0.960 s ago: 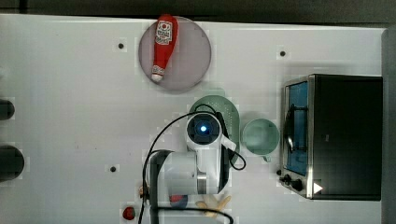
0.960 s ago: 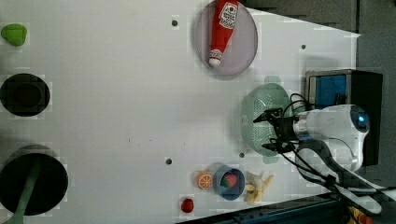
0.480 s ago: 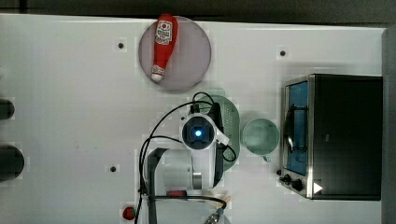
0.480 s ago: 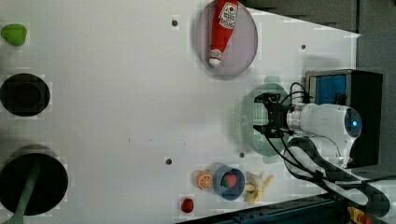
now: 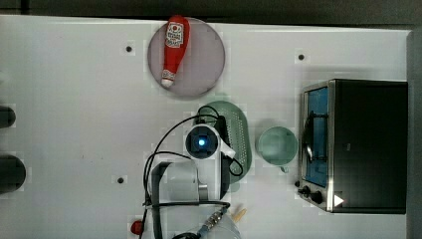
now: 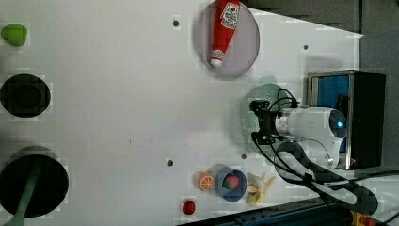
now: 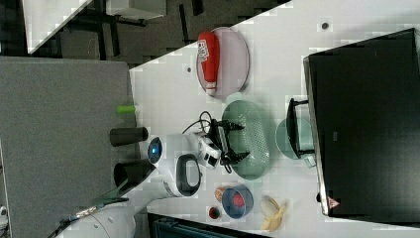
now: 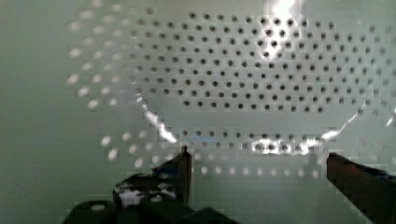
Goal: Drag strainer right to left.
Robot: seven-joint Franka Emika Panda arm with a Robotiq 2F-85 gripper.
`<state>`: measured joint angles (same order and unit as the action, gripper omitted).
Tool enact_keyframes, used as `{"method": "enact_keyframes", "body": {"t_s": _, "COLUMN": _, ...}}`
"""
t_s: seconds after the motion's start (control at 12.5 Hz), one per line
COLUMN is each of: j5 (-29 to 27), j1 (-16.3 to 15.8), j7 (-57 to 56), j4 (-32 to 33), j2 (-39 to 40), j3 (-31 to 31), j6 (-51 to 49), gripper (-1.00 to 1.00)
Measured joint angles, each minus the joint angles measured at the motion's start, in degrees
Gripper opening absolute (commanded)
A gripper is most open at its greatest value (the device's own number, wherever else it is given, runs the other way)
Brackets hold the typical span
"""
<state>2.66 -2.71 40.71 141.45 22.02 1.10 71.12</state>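
The strainer (image 5: 241, 135) is a pale green oval colander lying on the white table, between the arm and the mint mug (image 5: 276, 145) in the top view. My wrist covers the strainer's side on the top view's left. The gripper (image 7: 236, 142) stands open, fingers spread wide over the strainer's (image 7: 253, 140) bowl. In the left view the gripper (image 6: 259, 125) sits at the strainer's (image 6: 249, 106) rim. The wrist view shows the strainer's perforated inside (image 8: 243, 84) close up, with my gripper (image 8: 259, 163) holding nothing between its two dark fingertips (image 8: 184, 163).
A black toaster oven (image 5: 366, 144) stands beyond the mug on the top view's right. A round plate (image 5: 199, 74) carries a ketchup bottle (image 5: 174, 50). A blue bowl (image 6: 231, 183), an orange slice (image 6: 205, 181) and a banana (image 6: 259, 187) lie near the arm's base.
The arm has shifted a little toward the top view's left and brought the open gripper down into the strainer. The strainer itself has moved slightly to the left too.
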Motion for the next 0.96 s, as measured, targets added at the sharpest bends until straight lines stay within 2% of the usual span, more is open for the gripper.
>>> {"method": "enact_keyframes", "body": {"t_s": 0.16, "j5": 0.0, "j1": -1.5, "j7": 0.2, "j4": -0.2, "j2": -0.2, "j3": -0.2, "j6": -0.3, "gripper": 1.00}}
{"method": "enact_keyframes", "body": {"t_s": 0.56, "j5": -8.0, "j1": -6.0, "j7": 0.2, "j4": -2.0, "j2": -0.5, "j3": 0.3, "j6": -3.1, "gripper": 1.00}}
{"method": "enact_keyframes", "body": {"t_s": 0.72, "j5": -8.6, "j1": -8.5, "j7": 0.4, "j4": -3.0, "j2": -0.4, "j3": 0.0, "j6": -4.8, "gripper": 1.00}}
{"method": "enact_keyframes", "body": {"t_s": 0.96, "j5": -9.8, "j1": -10.9, "j7": 6.9, "j4": -6.0, "j2": 1.6, "j3": 1.1, "j6": -5.1, "gripper": 1.00}}
